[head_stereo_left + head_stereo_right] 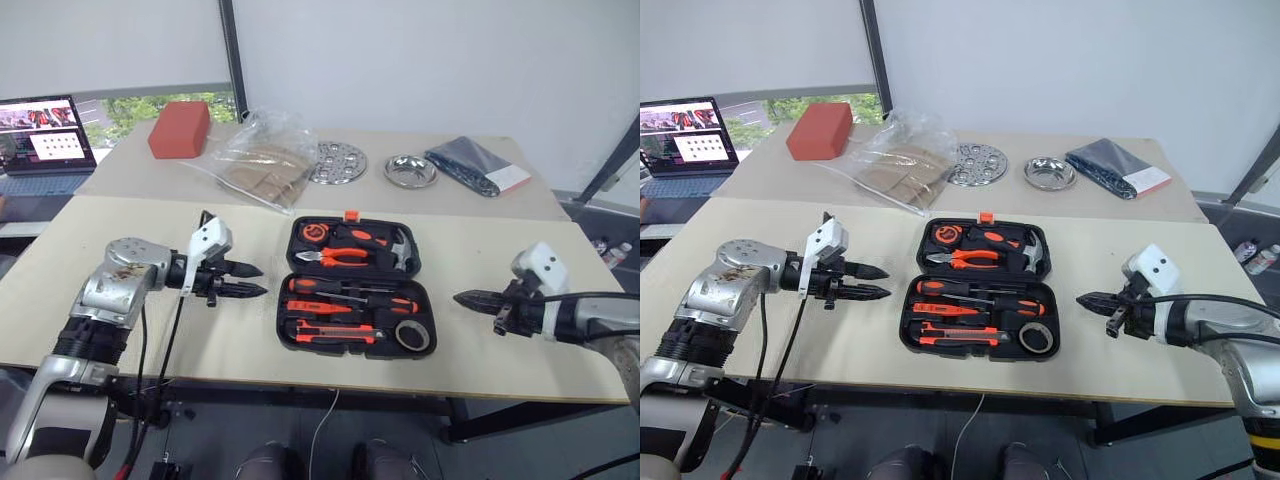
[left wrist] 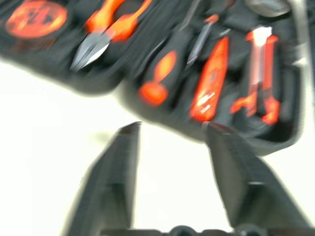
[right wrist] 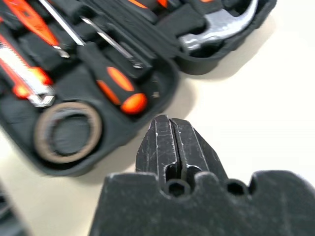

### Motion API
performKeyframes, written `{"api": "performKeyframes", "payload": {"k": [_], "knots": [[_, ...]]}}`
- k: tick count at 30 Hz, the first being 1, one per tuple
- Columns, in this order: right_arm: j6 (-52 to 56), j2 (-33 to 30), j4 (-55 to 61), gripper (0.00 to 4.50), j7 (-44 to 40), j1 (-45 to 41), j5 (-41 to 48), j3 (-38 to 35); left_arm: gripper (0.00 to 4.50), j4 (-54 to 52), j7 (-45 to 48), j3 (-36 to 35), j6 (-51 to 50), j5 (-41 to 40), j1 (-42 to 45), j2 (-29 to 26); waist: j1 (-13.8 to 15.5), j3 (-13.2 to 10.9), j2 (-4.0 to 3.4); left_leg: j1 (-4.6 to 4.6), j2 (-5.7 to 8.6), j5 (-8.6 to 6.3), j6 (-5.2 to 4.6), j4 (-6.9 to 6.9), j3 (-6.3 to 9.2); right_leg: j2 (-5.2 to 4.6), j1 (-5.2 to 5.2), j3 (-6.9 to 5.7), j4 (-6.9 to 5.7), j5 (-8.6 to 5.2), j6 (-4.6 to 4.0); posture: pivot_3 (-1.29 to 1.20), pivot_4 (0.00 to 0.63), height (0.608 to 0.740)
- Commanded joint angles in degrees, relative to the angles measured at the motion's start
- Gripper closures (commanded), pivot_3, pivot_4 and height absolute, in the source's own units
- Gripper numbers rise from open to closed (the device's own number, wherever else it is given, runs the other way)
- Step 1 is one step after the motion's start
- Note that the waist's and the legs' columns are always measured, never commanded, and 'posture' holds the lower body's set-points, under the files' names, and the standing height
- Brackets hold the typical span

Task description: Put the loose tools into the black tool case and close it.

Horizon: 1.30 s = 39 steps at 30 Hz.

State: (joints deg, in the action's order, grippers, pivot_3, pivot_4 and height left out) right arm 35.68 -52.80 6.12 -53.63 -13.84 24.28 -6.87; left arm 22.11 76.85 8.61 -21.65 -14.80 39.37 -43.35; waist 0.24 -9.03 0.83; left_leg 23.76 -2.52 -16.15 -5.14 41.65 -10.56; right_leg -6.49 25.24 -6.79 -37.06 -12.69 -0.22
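The black tool case lies open in the middle of the near table, lid half toward the back, orange latch at the far edge. In its slots lie two orange-and-black screwdrivers, a utility knife and a grey tape roll, plus pliers and a hammer. My left gripper hovers left of the case, pointing at it, open and holding nothing; its fingers frame bare table. My right gripper hangs right of the case, shut and empty, its tips near the tape roll.
On the rear table stand a red box, a clear plastic bag, a perforated metal disc, a steel bowl and a dark pouch. A laptop sits at the far left. Bare tabletop flanks the case.
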Motion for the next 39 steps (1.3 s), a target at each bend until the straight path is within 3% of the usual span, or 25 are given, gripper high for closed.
{"api": "performKeyframes", "payload": {"k": [1, 3, 9, 15, 22, 27, 29, 30, 33, 35, 37, 39], "knots": [[-8.4, 0.9, -5.8, 4.5, -1.4, -3.4, -6.9, 5.9, 4.05, 1.5, 0.5, 0.8, 3.8, 1.8, 0.3, 1.4, 0.1, 0.0, 0.0, 0.01, 0.0, 0.0, 0.0, 0.0, 0.0, -0.01, 0.0, -0.03, 0.0, 0.0, 0.0, 0.0, 0.15, 0.736], [-10.8, 3.0, -9.8, 4.5, -0.4, -7.0, -9.8, 8.9, 4.47, 1.5, 0.8, 1.8, 3.8, 2.2, 0.6, 3.2, 0.1, 0.0, -0.01, 0.04, 0.02, 0.0, 0.0, 0.0, -0.02, -0.03, 0.02, -0.05, 0.0, 0.0, 0.0, 0.0, 0.15, 0.736], [-13.0, 5.2, -9.8, 4.5, -6.2, -10.1, -9.8, 11.9, 4.47, -0.2, 1.5, 3.6, 2.1, 2.9, 0.8, 6.4, -0.4, 0.0, -0.02, 0.04, 0.0, 0.01, 0.01, 0.03, -0.1, 0.0, 0.04, -0.04, -0.06, 0.0, 0.0, 0.0, 0.15, 0.736], [-10.1, 1.1, 1.0, 4.5, -13.4, -2.7, -6.1, 11.2, 4.47, -9.0, 7.8, 4.8, -1.6, 0.8, -4.3, 2.8, -0.8, 0.0, -0.03, 0.05, -0.03, -0.02, 0.05, -0.08, -0.08, 0.01, 0.08, -0.09, -0.04, 0.02, -0.05, 0.0, 0.15, 0.736], [-8.5, 1.1, 6.7, 4.5, -11.5, 4.6, -5.4, 8.3, 4.47, -15.4, 7.6, 4.2, -2.6, 1.3, -10.5, 0.2, -0.9, 0.0, -0.03, -0.04, -0.03, -0.03, 0.08, -0.13, -0.06, -0.04, 0.05, -0.06, -0.03, -0.01, -0.04, 0.0, 0.15, 0.736], [-7.6, 0.9, 6.5, 4.5, -6.7, 7.7, -7.9, 5.5, 4.47, -12.9, 3.2, 3.0, -0.9, 4.3, -11.2, -0.4, -0.9, 0.0, -0.04, -0.05, -0.05, -0.03, 0.08, -0.12, -0.02, -0.08, 0.03, -0.06, -0.03, 0.0, -0.06, 0.0, 0.15, 0.736], [-6.1, 0.3, 6.4, 3.92, -5.8, 9.1, -6.4, 2.4, 4.5, -9.3, 0.6, 1.8, -0.3, 5.4, -10.1, -0.7, -0.8, 0.0, -0.04, -0.07, -0.05, -0.03, 0.08, -0.12, -0.02, -0.12, 0.02, -0.02, -0.04, 0.0, -0.06, 0.0, 0.15, 0.736], [-5.5, -0.3, 6.4, 3.73, -5.9, 10.0, -5.5, 0.6, 3.97, -7.8, 0.4, 1.2, -0.1, 5.3, -9.7, -1.3, -0.6, 0.0, -0.04, -0.1, -0.05, -0.03, 0.08, -0.11, -0.01, -0.12, -0.02, -0.03, -0.04, 0.0, -0.06, 0.0, 0.15, 0.736], [-3.1, -1.1, 7.7, 2.86, -6.8, 11.6, -1.7, -4.8, 3.2, -6.2, 1.5, -0.9, -1.6, 3.0, -8.3, -2.7, -0.4, 0.0, -0.05, -0.12, -0.06, -0.03, 0.08, -0.1, 0.0, -0.15, -0.03, -0.03, -0.03, 0.0, -0.06, 0.0, 0.15, 0.736], [1.2, -0.5, 9.1, 1.96, -6.3, 10.5, 3.0, -8.1, 2.28, -5.7, 1.5, -3.0, -5.6, 0.3, -6.3, -2.7, -0.5, 0.0, -0.05, -0.14, -0.1, -0.03, 0.08, -0.1, 0.01, -0.13, -0.02, -0.03, -0.03, 0.01, -0.06, 0.0, 0.15, 0.736], [5.6, 0.9, 10.0, 1.38, -4.4, 6.8, 7.3, -9.4, 1.7, -3.0, -1.4, -5.0, -10.5, -1.1, -2.1, -1.1, -0.5, 0.0, -0.03, -0.11, -0.13, -0.03, 0.08, -0.1, 0.03, -0.11, 0.0, -0.03, -0.04, 0.01, -0.05, 0.0, 0.15, 0.736], [10.4, 3.2, 9.0, 0.61, -0.5, 1.6, 9.4, -8.7, 0.78, 0.5, -6.7, -6.3, -16.1, -1.3, 2.6, 1.9, -0.5, 0.0, -0.02, -0.1, -0.14, -0.02, 0.08, -0.04, 0.06, -0.06, 0.0, -0.04, -0.05, 0.05, -0.05, 0.0, 0.15, 0.736]]}}
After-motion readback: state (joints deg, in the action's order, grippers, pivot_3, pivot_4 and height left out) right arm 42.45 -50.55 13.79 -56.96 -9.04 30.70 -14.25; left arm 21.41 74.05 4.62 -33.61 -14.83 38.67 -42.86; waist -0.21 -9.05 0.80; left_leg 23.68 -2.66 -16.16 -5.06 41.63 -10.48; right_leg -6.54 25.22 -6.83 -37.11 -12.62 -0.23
